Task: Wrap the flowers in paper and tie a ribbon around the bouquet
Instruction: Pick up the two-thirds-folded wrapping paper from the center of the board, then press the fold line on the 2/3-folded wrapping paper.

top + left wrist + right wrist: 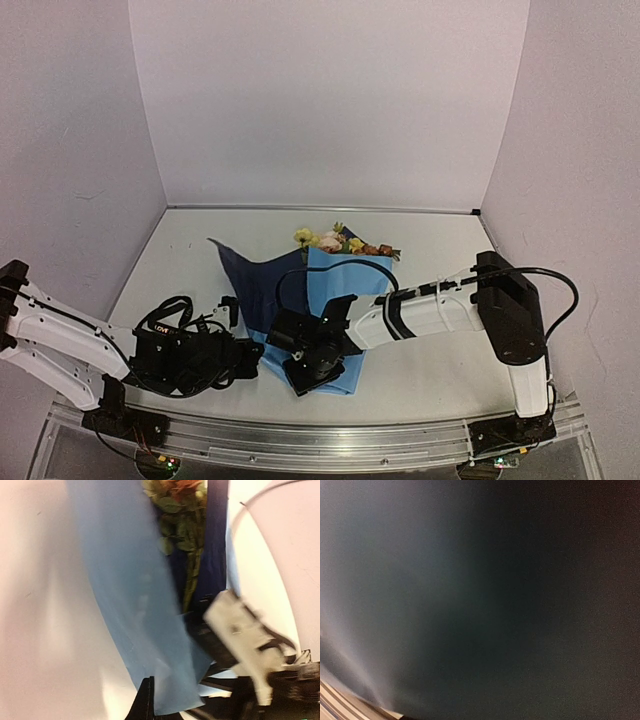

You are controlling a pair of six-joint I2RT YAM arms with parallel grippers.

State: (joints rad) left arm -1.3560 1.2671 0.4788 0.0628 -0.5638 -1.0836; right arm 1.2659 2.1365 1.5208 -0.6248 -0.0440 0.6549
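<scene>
The left end effector [250, 362] was clenched at the near left corner of the paper [345, 285], though I could not tell whether it pinched the sheet. The right end effector [318, 368] sat over the paper's near end, its jaws hidden. If either slipped, the half-folded sheet would likely spring open and free the flowers [330, 241]. Paper and flowers lay mid-tabletop [440, 240], long axis running near to far, blooms toward the back wall.

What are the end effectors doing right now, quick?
Left end effector: closed by the paper edge; holding it cannot be told.
Right end effector: on the paper, cannot be told.
</scene>
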